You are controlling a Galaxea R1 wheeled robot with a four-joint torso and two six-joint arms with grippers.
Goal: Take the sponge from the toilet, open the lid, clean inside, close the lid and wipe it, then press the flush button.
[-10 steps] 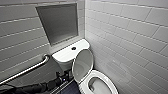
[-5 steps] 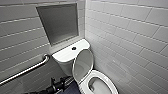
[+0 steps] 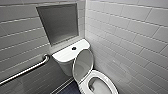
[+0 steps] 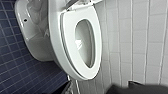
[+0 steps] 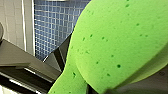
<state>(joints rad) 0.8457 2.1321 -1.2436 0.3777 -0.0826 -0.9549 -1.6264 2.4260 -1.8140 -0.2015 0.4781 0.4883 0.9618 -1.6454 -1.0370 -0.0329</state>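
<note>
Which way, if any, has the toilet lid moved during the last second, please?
No, it has not moved: the lid stands raised against the tank, its top edge near the flush button, as before.

Tank (image 3: pixel 65 55) sits in the corner, button (image 3: pixel 74 48) on top. Panel (image 3: pixel 60 23) at its 12 o'clock, rail (image 3: pixel 25 71) at 8 o'clock, bowl (image 3: pixel 101 86) at 5 o'clock; lid (image 3: pixel 83 63) stands upright between tank and bowl.

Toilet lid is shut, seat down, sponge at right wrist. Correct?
Not quite. The lid is raised, leaning back toward the tank, as the head view shows. The seat is down and the sponge is at the right wrist.
</note>
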